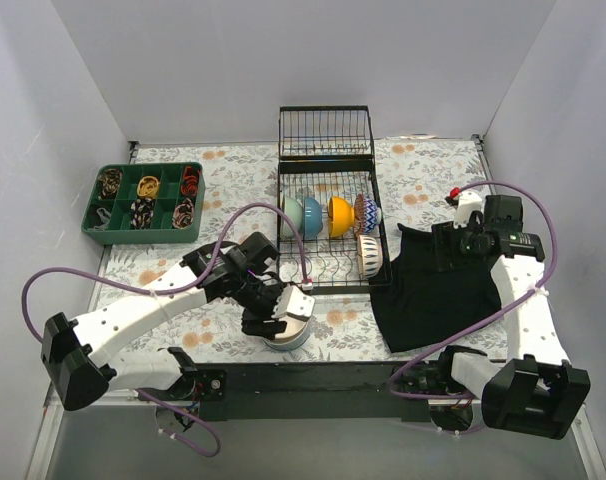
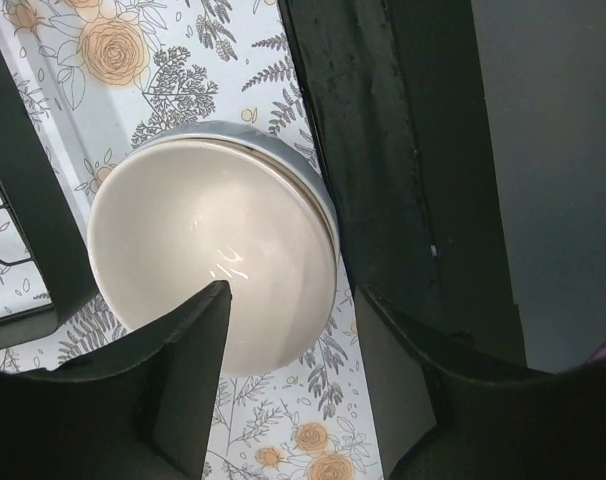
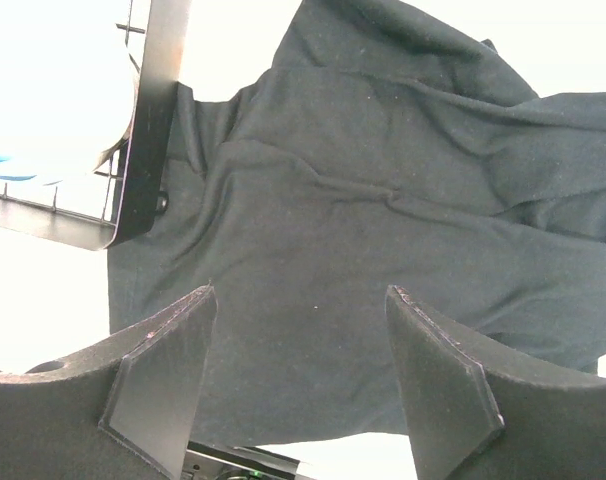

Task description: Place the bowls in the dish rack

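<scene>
Now the left arm reaches low forward. The left gripper (image 2: 288, 295) points down, jaws parted astride the rim of the cream bowl (image 2: 203, 210) beneath it. Just beyond stands the dish rack (image 1: 323, 268), which holds five bowls (image 1: 339, 215). The right gripper (image 3: 298, 300) hangs released over a black cloth (image 3: 383, 180).

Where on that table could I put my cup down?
Bare tablecloth between the green tray and the rack, and in the far right corner behind the black cloth. Crowded: front middle, where the left gripper straddles a bowl's rim.
</scene>
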Tool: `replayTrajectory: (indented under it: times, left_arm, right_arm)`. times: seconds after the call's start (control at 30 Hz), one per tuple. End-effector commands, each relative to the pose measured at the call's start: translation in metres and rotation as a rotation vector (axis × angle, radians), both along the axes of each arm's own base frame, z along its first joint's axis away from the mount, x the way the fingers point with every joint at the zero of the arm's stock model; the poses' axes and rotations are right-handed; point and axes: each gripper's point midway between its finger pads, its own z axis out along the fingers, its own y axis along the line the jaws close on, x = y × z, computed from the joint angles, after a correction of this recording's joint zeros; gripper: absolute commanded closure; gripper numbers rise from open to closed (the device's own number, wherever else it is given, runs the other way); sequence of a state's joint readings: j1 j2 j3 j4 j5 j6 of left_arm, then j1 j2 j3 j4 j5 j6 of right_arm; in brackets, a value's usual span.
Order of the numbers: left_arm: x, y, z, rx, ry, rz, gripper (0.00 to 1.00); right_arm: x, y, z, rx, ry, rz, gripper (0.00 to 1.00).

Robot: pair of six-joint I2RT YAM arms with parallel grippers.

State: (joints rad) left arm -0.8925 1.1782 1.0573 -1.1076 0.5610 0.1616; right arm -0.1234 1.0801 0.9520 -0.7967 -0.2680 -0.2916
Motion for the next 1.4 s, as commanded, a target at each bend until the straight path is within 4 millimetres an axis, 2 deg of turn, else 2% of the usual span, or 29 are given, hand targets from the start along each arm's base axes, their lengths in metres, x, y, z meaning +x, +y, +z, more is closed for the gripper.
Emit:
replayTrajectory:
  times: [0.0, 0.1, 0.3, 0.5, 0.7, 0.8, 0.9, 0.93, 1.03, 1.07, 1.13, 1.17, 1.27, 1.3, 1.37]
  left_arm:
    - [0.006, -0.009, -0.011, 0.000, -0.050, -0.007, 0.49]
    - [0.003, -0.007, -0.022, 0.028, -0.039, -0.026, 0.53]
    - [-0.006, -0.006, -0.031, 0.037, -0.012, -0.047, 0.56]
    - [-0.012, -0.001, -0.038, 0.051, 0.007, -0.050, 0.66]
    - [-0.016, 0.001, -0.037, 0.059, 0.029, -0.051, 0.90]
    - [-0.019, 0.004, -0.030, 0.072, 0.040, -0.048, 1.00]
    - [-0.017, 0.003, -0.014, 0.069, 0.034, -0.039, 1.00]
    - [-0.013, -0.002, -0.002, 0.050, 0.018, -0.034, 1.00]
    - [-0.011, -0.005, 0.011, 0.073, 0.039, -0.017, 1.00]
    - [-0.007, -0.011, 0.025, 0.047, 0.024, -0.018, 1.00]
    - [-0.005, -0.014, 0.032, 0.050, 0.028, -0.009, 1.00]
    - [-0.001, -0.019, 0.042, 0.026, 0.014, -0.007, 1.00]
    - [0.003, -0.030, 0.051, 0.002, 0.017, 0.000, 1.00]
    - [0.008, -0.038, 0.060, -0.029, 0.004, 0.008, 1.00]
    - [0.013, -0.049, 0.061, -0.038, 0.027, 0.043, 1.00]
  right_arm:
    - [-0.001, 0.000, 0.006, -0.001, -0.042, -0.010, 0.23]
    - [-0.002, -0.001, 0.009, -0.007, -0.053, -0.011, 0.23]
    - [-0.002, -0.002, 0.010, -0.014, -0.058, -0.016, 0.23]
    - [-0.002, -0.003, 0.010, -0.015, -0.061, -0.014, 0.23]
    - [-0.002, -0.003, 0.009, -0.018, -0.060, -0.015, 0.23]
    - [-0.002, -0.004, 0.009, -0.020, -0.060, -0.017, 0.23]
    - [-0.002, -0.004, 0.008, -0.023, -0.055, -0.017, 0.23]
    - [-0.002, -0.004, 0.009, -0.024, -0.058, -0.017, 0.23]
    - [-0.002, -0.005, 0.008, -0.024, -0.053, -0.018, 0.23]
    - [-0.002, -0.005, 0.008, -0.024, -0.052, -0.018, 0.23]
    - [-0.002, -0.004, 0.006, -0.023, -0.048, -0.016, 0.23]
    - [-0.002, -0.004, 0.006, -0.023, -0.048, -0.016, 0.23]
    - [-0.001, -0.004, 0.004, -0.023, -0.042, -0.015, 0.23]
    - [-0.001, -0.005, 0.004, -0.024, -0.041, -0.014, 0.23]
    - [-0.001, -0.006, 0.005, -0.028, -0.040, -0.018, 0.23]
